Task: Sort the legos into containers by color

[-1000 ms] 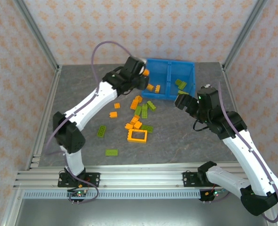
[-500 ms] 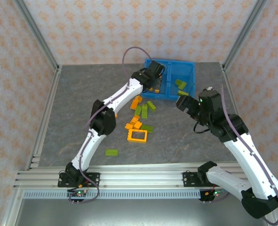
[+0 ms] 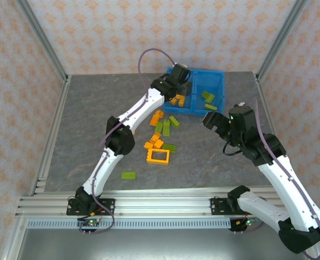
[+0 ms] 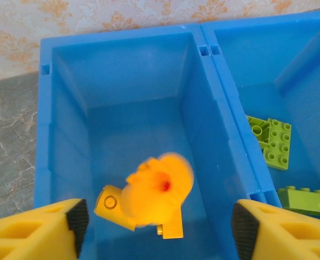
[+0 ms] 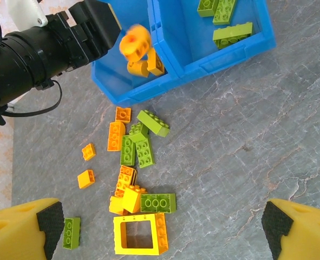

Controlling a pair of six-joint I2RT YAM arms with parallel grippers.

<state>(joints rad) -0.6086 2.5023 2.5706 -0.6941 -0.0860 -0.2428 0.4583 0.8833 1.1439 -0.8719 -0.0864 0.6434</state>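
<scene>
Grey marbled table (image 3: 95, 119), with patterned wallpaper (image 3: 122, 32) on the walls behind and to both sides. A blue bin (image 3: 208, 71) sits at the far edge, right of centre. A divider splits it into a left compartment (image 4: 122, 70) and a right compartment (image 4: 268, 54).

The left arm is stretched far out over the table. The left gripper (image 4: 158, 221) hangs above the left compartment, its fingers (image 4: 67, 225) spread wide and gripping nothing. The round orange piece (image 4: 158, 188) is between them, blurred, touching neither finger, over the compartment floor. Orange bricks (image 4: 112, 203) lie on that floor beneath it, toward the near wall. Green bricks (image 4: 276, 142) are in the right compartment: flat ones mid-floor and a long one against the near wall.

The right gripper (image 5: 160, 222) is held over the table's right half, near the bin's near right corner. Its jaws are wide apart and empty.

Loose legos (image 3: 162, 127) are scattered on the table just in front of the left compartment, orange and green mixed, several touching. The frame (image 5: 118, 235) lies flat at the near end of that cluster, with a green piece just beside its far right corner. Two orange squares (image 5: 88, 151) sit a little left of the cluster. A lone green brick (image 3: 129, 175) lies well apart, toward the near edge, left of the frame.
</scene>
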